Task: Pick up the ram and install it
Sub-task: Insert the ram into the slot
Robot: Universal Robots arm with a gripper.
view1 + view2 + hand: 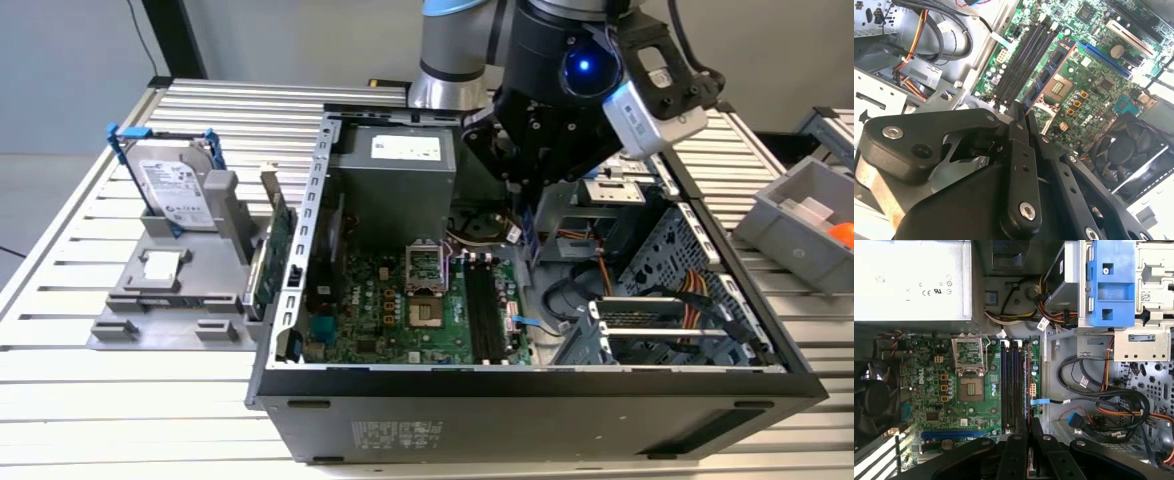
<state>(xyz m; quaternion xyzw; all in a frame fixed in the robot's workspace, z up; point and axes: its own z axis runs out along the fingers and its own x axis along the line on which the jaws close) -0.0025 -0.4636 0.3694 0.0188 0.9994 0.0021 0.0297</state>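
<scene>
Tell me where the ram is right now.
In the second wrist view the ram sits gripped in the end effector inside the open computer case, by the black memory slots.

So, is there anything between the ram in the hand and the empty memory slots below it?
Nothing visible. The hand holds the ram over the empty black slots. The blue-tagged cable lies beside them, not across them.

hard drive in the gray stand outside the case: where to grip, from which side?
I'd take the hard drive by its upper end, fingers across the two broad faces, coming straight down from above. It stands on edge with its lower end seated in the gray stand, so the top is the free part; the blue frame runs along that top edge.
</scene>
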